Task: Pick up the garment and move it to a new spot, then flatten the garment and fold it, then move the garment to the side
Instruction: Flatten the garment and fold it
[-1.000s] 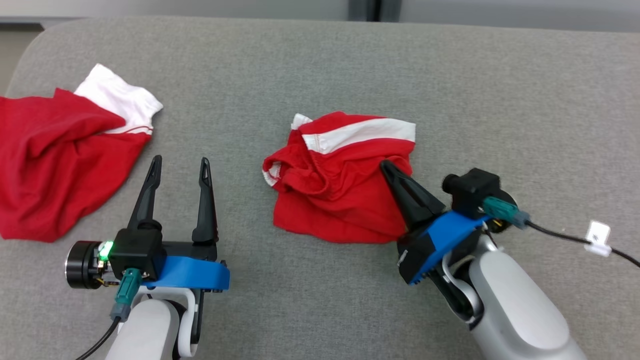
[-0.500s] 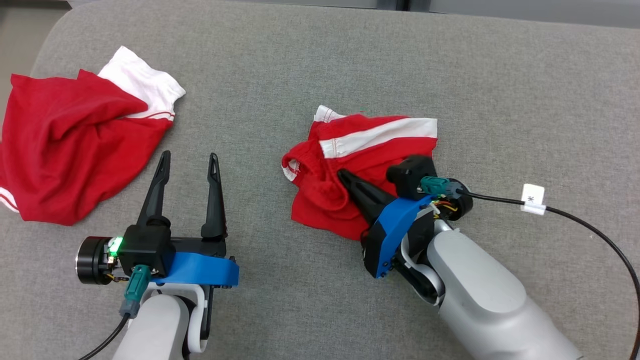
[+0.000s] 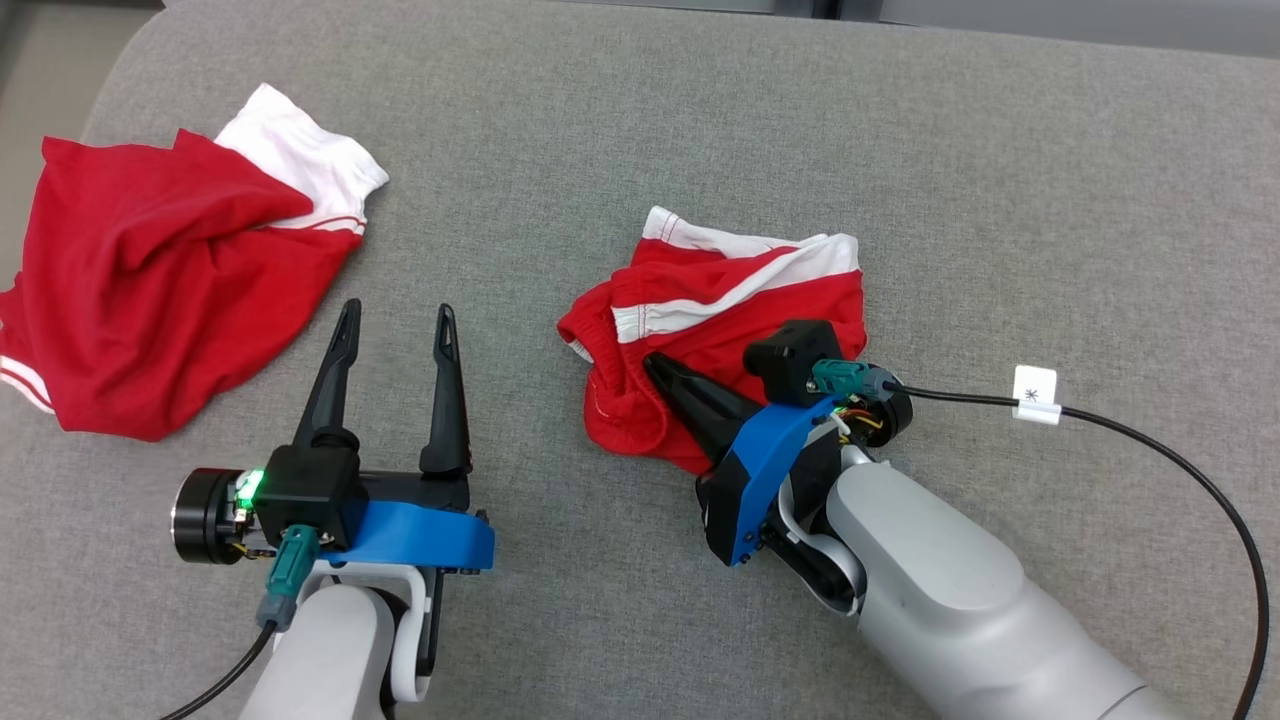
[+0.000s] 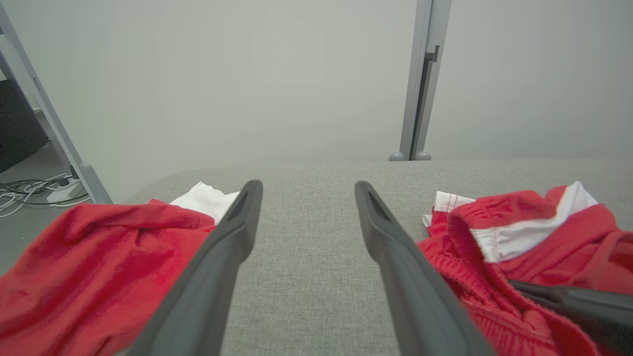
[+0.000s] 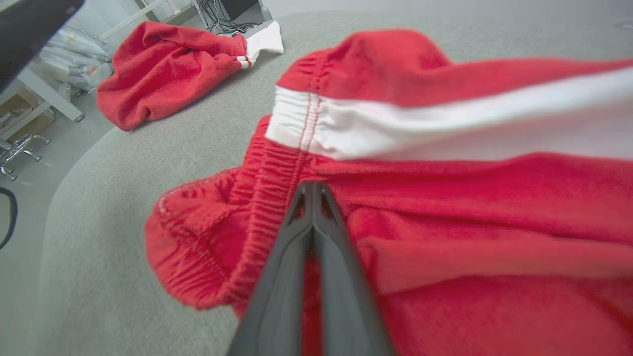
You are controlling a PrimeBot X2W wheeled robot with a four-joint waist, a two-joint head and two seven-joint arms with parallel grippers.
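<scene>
Grey cushion (image 3: 1000,200): garment (image 3: 720,340) crumpled, white band (image 3: 735,290) running left-right.

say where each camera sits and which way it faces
Head view: on the head, facing down at the grey cushion; shows both forearms, left hand and right hand.
Left wrist view: low, facing along its open fingers to the wall.
Right wrist view: low, facing along its shut fingers onto the shorts.
All share the shorts and the other red garment.
</scene>
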